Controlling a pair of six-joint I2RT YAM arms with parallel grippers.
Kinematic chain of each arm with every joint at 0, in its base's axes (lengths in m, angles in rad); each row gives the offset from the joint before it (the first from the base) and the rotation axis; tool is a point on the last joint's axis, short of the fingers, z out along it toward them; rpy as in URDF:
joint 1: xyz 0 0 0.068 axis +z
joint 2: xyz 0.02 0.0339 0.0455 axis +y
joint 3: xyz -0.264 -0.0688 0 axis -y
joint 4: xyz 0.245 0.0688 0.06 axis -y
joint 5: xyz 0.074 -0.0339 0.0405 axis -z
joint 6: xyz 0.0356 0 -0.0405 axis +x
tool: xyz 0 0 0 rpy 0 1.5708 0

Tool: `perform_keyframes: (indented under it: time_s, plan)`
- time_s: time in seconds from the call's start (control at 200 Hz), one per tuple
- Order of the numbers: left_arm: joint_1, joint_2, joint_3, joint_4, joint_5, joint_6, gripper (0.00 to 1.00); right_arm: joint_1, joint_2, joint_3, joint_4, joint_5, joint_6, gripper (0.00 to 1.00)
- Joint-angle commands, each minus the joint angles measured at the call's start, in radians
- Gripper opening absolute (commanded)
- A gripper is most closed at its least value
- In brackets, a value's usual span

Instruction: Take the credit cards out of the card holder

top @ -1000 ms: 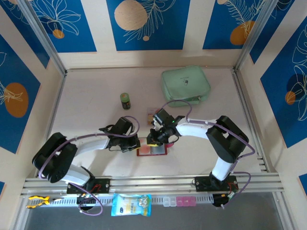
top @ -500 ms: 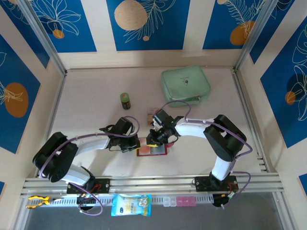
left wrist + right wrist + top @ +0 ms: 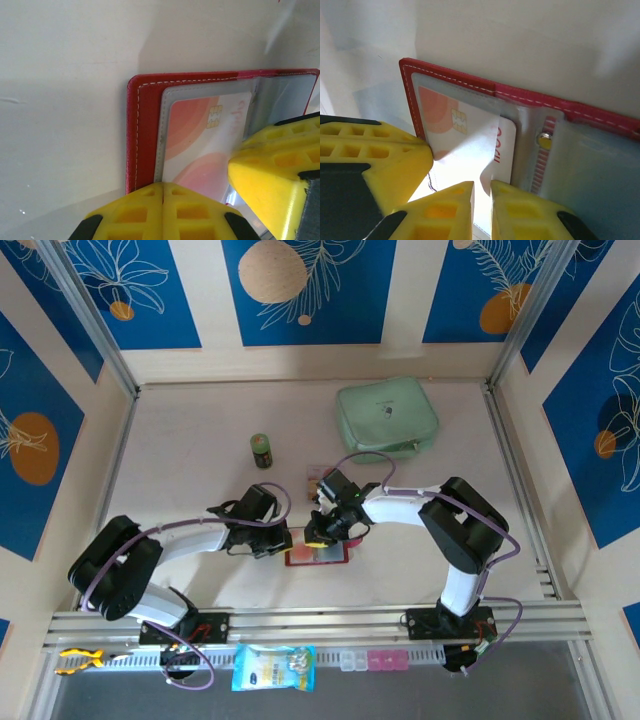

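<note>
My right gripper (image 3: 482, 192) is closed down to a thin slit. The near edge of the white card (image 3: 465, 135), with its orange-red circles and gold chip, runs into that slit, but I do not have the card pinched between my two yellow tips. The card lies partly inside a clear sleeve of the red wallet (image 3: 535, 97), which is spread open flat on the table (image 3: 200, 440). In my right wrist view, a small metal snap stud (image 3: 545, 141) sits on a pinkish strip just to the right of the card. My left gripper (image 3: 162, 200) is fully closed, its two yellow tips pressed together with no gap. They sit at the near edge of the wallet, close to the card's lower corner, and I cannot tell whether they press on the wallet or only touch it. The two grippers stand just beside each other, the left at the wallet's left end and the right over its middle. From above, the wallet lies near the front middle of the table, between my two arms. Farther back stands a small green jar (image 3: 261, 450), and well apart to its right lies a mint-green pouch (image 3: 387, 418).
</note>
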Motion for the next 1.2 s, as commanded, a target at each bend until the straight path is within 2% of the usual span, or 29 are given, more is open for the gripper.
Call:
perform_keyframes:
  time_s: [0.0,0.125,0.29,0.8,1.195]
  plan:
    - [0.011,0.007,-0.007,-0.038,-0.018,0.027,0.04,0.007,0.023,0.016,0.006,-0.03,0.006,0.16]
    - [0.01,0.005,-0.008,-0.039,-0.02,0.027,0.04,0.008,0.026,0.019,-0.008,-0.026,0.005,0.21]
    - [0.011,0.002,-0.013,-0.041,-0.02,0.026,0.05,0.019,0.022,0.053,-0.115,0.051,-0.018,0.26]
    - [0.011,0.005,-0.023,-0.038,-0.02,0.022,0.05,0.038,0.017,0.119,-0.247,0.135,-0.064,0.27]
    - [0.012,0.006,-0.024,-0.055,-0.027,0.022,0.05,0.042,0.012,0.125,-0.255,0.137,-0.07,0.27]
